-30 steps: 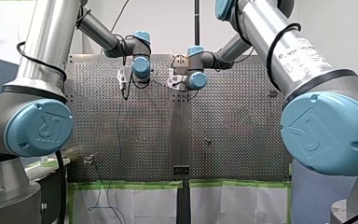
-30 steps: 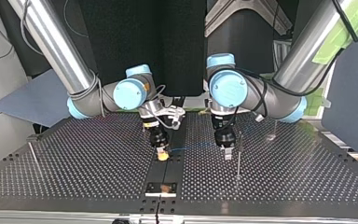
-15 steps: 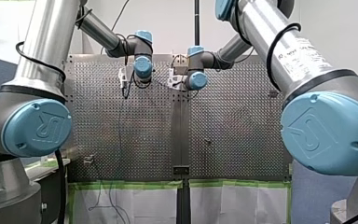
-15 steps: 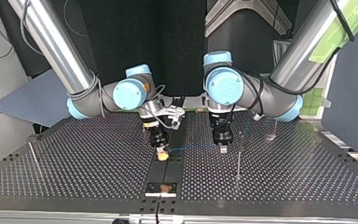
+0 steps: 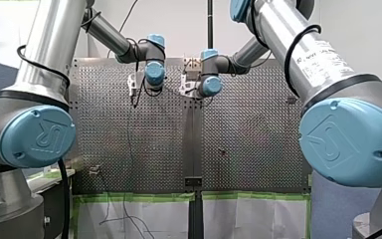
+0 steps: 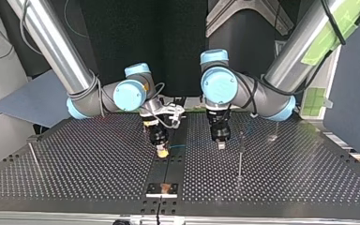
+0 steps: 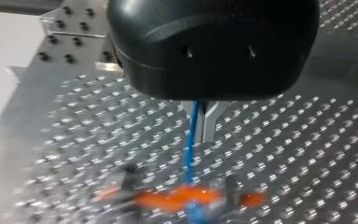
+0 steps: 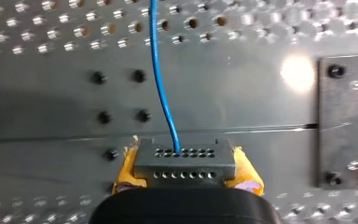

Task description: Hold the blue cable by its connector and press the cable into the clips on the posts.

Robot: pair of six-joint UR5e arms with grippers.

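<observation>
Your right gripper [image 6: 161,152] is clamped tight on the grey connector [image 8: 182,162], with yellow pads [image 8: 127,169] pinching it from both ends, low over the perforated worktop [image 6: 75,178]. The blue cable [image 8: 161,84] leaves the connector and runs across to your left gripper [image 7: 205,123]. That one is closed on the cable. A thin post [image 6: 240,157] stands just beside your left gripper.

Silver arm tubes [image 5: 49,45], pale-blue joint caps [image 5: 37,135] marked UR, black cables [image 5: 287,55] looped around them.
</observation>
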